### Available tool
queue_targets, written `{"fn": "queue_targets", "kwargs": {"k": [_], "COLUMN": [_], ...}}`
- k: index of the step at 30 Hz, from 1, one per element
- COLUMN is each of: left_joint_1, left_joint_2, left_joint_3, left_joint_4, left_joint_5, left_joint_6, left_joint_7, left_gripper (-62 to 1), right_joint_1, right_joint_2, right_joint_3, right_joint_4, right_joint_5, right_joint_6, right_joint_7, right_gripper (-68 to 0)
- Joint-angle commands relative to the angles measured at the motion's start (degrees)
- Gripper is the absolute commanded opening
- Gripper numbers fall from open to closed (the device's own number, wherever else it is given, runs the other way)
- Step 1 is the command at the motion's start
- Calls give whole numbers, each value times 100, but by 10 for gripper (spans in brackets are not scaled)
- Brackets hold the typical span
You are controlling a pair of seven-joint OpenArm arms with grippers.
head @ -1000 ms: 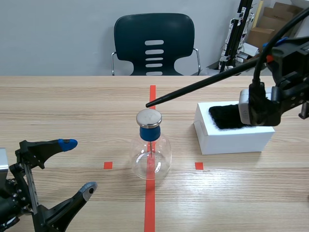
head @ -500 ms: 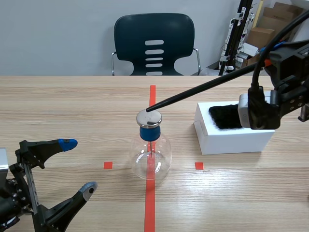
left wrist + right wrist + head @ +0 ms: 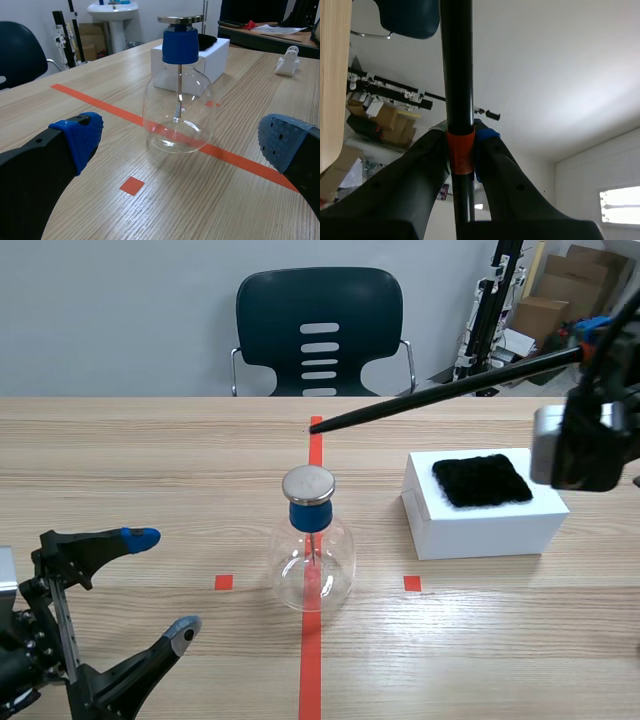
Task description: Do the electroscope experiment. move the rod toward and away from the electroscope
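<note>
The right end effector (image 3: pixel 462 150) is pinching the rod (image 3: pixel 440 392) right on its orange band, fingers clamped from both sides. Gripping that far back makes sense: the long black end sticks out toward the middle of the table (image 3: pixel 150 460), so the arm itself stays off the glass. The tip hangs high, above and a bit to the far-edge side of the electroscope (image 3: pixel 312 540), clearly apart from its metal cap (image 3: pixel 308 484). This reads as the "away" half of the swing.

The electroscope sits mid-table on the red tape line, probably so every pass is repeatable. Toward the right edge is a white box (image 3: pixel 480 525) with a black cloth (image 3: pixel 482 480) on top, likely the rubbing pad, kept near the rod arm.

The left end effector (image 3: pixel 162 583) is spread wide and holding nothing, near the left front corner, out of the way.

No brand, label or readable writing anywhere.
</note>
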Motion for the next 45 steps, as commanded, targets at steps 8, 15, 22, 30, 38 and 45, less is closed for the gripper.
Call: {"fn": "queue_targets", "kwargs": {"k": [8, 15, 22, 30, 38, 45], "left_joint_1": [-2, -2, -2, -2, -2, -2], "left_joint_2": [-20, -20, -20, -20, -20, -20], "left_joint_3": [-37, -37, -37, -37, -37, -37], "left_joint_4": [72, 72, 72, 72, 72, 72], "left_joint_5": [-35, -35, -35, -35, -35, -35], "left_joint_6": [-20, -20, -20, -20, -20, -20], "left_joint_7": [-79, -79, -81, -79, -79, -79], "left_gripper": [14, 14, 14, 14, 14, 14], "right_joint_1": [-706, -1270, -1246, -1200, -1200, -1200], "right_joint_2": [111, 109, 221, 212, 201, 203], "right_joint_3": [1794, 2992, 3128, 3128, 3128, 3128], "right_joint_4": [94, -166, -1360, -2004, -2004, -2004], "right_joint_5": [1821, 2975, 3316, 3335, 3335, 3333], "right_joint_6": [-208, 201, 190, 177, 177, 173], "right_joint_7": [632, 1322, 2079, 2507, 2505, 2522], "right_gripper": [-671, -671, -671, -671, -671, -671]}}
